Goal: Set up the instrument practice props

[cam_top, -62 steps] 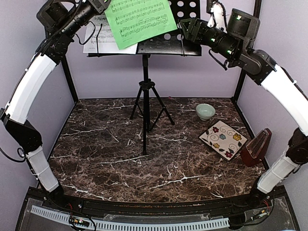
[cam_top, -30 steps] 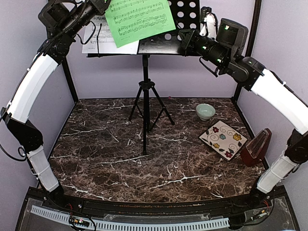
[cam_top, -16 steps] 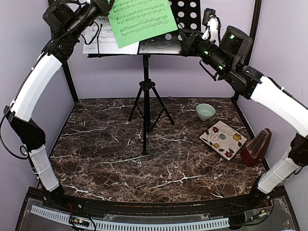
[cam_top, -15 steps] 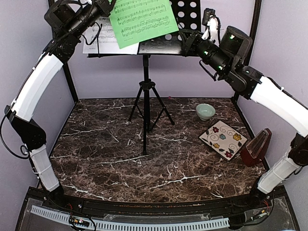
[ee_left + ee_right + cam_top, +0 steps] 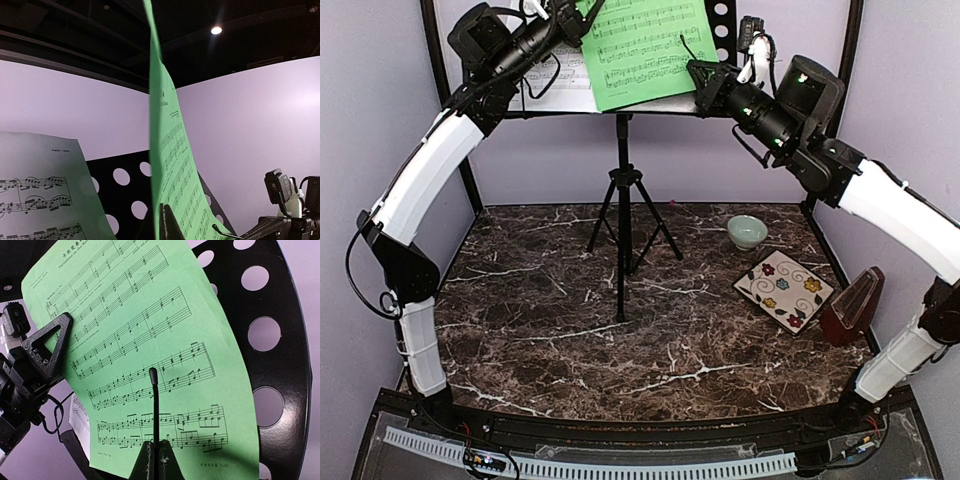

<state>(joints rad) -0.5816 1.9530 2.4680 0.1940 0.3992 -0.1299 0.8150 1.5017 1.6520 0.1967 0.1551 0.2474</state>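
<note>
The black music stand (image 5: 622, 200) rises mid-table on tripod legs, its perforated desk (image 5: 280, 365) at the top. A white music sheet (image 5: 565, 85) leans on the desk's left half. My left gripper (image 5: 582, 14) is shut on the upper left edge of the green music sheet (image 5: 645, 45), held in front of the desk; the left wrist view shows the green music sheet (image 5: 175, 165) edge-on between the fingers (image 5: 169, 225). My right gripper (image 5: 154, 444) is shut on a thin black rod (image 5: 154, 400) that crosses the green music sheet (image 5: 150, 330). The reddish-brown metronome (image 5: 853, 305) stands at the table's right edge.
A square floral plate (image 5: 783, 290) and a small pale-green bowl (image 5: 747, 231) lie on the right of the marble tabletop (image 5: 540, 320). Black frame posts (image 5: 455, 150) and purple walls close in the back and sides. My right arm (image 5: 880, 195) arches over the plate and metronome.
My left arm has swung right and carried the green sheet right, so it now covers the desk's middle. The right gripper has barely moved.
</note>
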